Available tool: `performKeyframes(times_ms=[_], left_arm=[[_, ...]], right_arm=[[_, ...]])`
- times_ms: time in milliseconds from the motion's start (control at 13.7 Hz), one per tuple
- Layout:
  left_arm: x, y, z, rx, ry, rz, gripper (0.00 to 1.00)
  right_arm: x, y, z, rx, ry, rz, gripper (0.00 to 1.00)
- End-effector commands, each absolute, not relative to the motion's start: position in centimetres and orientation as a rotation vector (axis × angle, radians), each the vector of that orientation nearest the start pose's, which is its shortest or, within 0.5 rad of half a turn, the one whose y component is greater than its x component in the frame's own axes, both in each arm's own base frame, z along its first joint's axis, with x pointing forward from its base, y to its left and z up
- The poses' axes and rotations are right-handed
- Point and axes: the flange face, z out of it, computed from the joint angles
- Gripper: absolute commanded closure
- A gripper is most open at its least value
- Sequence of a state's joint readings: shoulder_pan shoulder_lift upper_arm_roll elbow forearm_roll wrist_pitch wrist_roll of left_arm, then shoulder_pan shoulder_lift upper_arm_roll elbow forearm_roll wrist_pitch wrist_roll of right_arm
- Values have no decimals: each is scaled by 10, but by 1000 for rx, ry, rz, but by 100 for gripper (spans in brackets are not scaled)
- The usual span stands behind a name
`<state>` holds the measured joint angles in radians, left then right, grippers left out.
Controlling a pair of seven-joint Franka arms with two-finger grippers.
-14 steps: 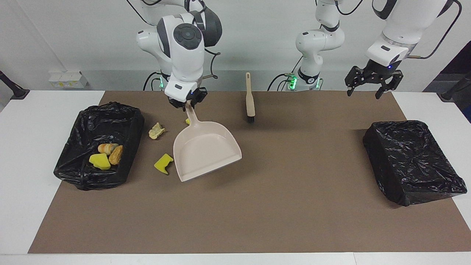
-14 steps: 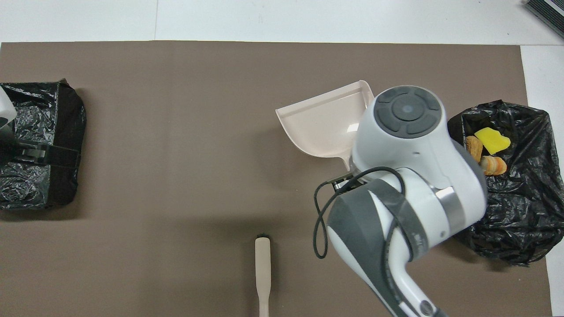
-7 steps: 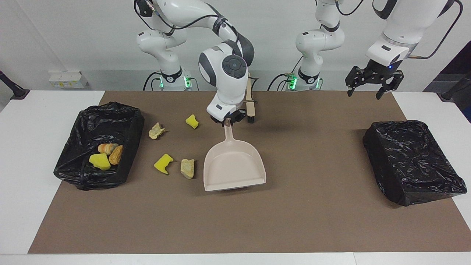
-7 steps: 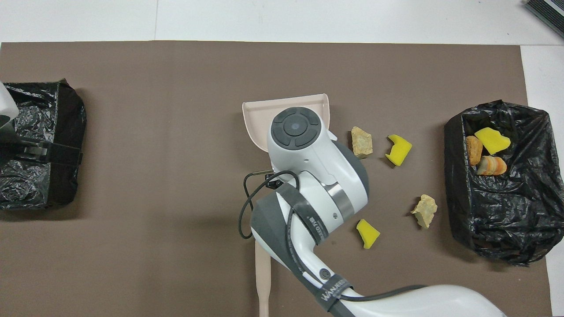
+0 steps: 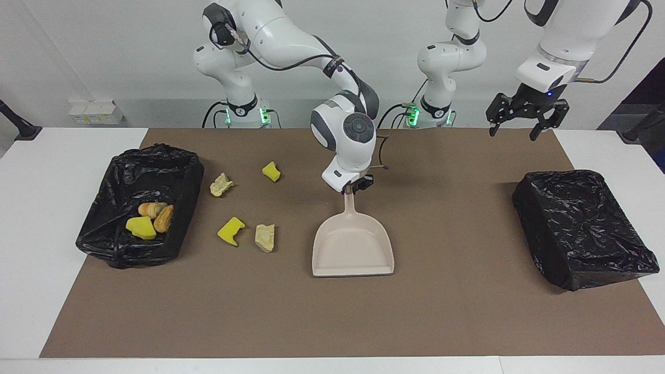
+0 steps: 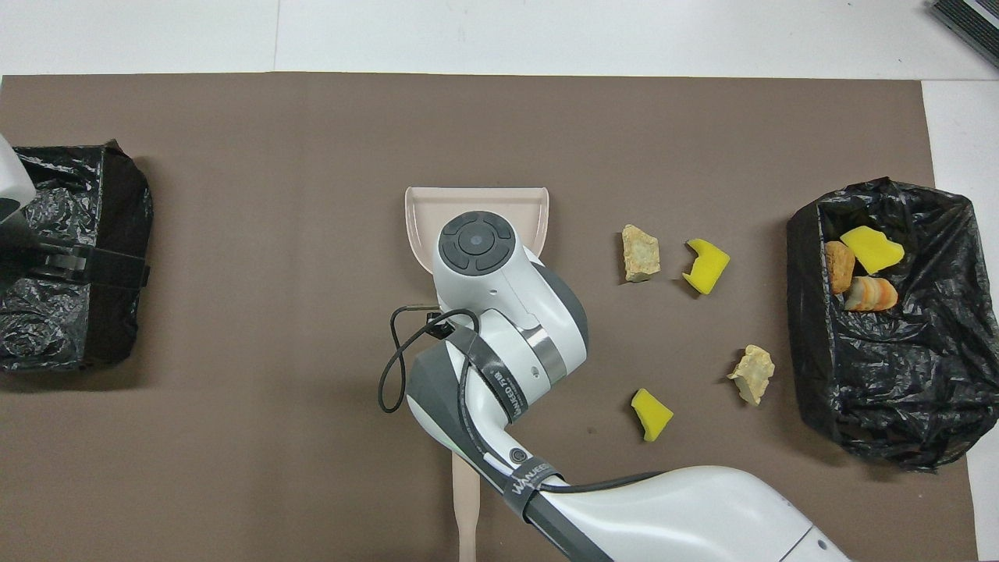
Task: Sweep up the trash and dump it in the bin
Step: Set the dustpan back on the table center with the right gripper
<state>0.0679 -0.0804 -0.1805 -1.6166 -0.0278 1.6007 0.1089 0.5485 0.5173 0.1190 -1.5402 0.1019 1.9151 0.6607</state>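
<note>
The right gripper [image 5: 352, 186] grasps the dustpan [image 5: 353, 251] by its handle near the middle of the brown mat [image 5: 332, 311]. The pan's long axis runs away from the robots, mouth toward the mat's edge farthest from them. Four pieces of trash [image 5: 264, 237] lie loose on the mat between the dustpan and the bin [image 5: 117, 248] at the right arm's end of the tabletop; three more sit inside that bin. The left gripper [image 5: 526, 120] waits spread wide, high over the other bin.
</note>
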Motion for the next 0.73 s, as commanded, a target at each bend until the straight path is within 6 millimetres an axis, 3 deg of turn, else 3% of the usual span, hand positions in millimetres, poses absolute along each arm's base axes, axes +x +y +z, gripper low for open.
performKeyframes(times_ms=[0, 291, 437, 656], left_arm=[[541, -52, 656, -3135, 332, -53, 0], [543, -55, 658, -3133, 346, -3, 0], [543, -52, 661, -3131, 339, -34, 0], [542, -50, 660, -3134, 329, -29, 0]], right_arm=[[535, 412, 381, -3048, 131, 298, 0], [488, 399, 412, -3026, 131, 376, 0], [451, 396, 410, -3022, 129, 519, 0], [387, 399, 399, -3069, 34, 576, 0]])
